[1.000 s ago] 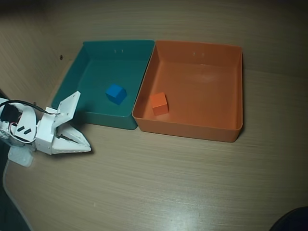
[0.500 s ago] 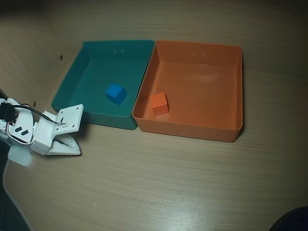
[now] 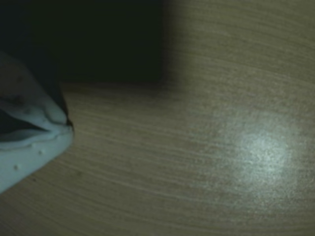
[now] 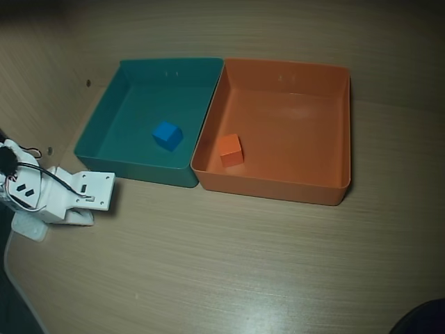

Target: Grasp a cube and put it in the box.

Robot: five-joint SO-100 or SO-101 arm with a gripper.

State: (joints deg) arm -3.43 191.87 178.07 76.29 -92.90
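Orange cube (image 4: 231, 150) sits inside the orange box (image 4: 278, 186), near the box's front-left corner in the overhead view, resting on the floor of the box, just off the left wall and not touching it as far as you can see. The box lies toward the far edge of the surface (image 4: 243, 264), roughly mid-width. Its left wall is right against a teal tray (image 4: 104, 139) of the same size, which sits toward the far-left corner of the surface. That tray holds a small blue cube (image 4: 167, 135), approx. in its middle, well apart from the orange one.

Your arm (image 4: 66, 198) is parked at the left edge of the surface, white body w/ black cables, just in front of the teal tray's front-left corner and clear of both trays. In the wrist view you get only a blurred pale tip of the tool (image 3: 29, 142) at the left edge of the pic, low over bare wood-grain surface w/ a bright glare spot to the right. The tool is pressed together. Nothing shows in it.
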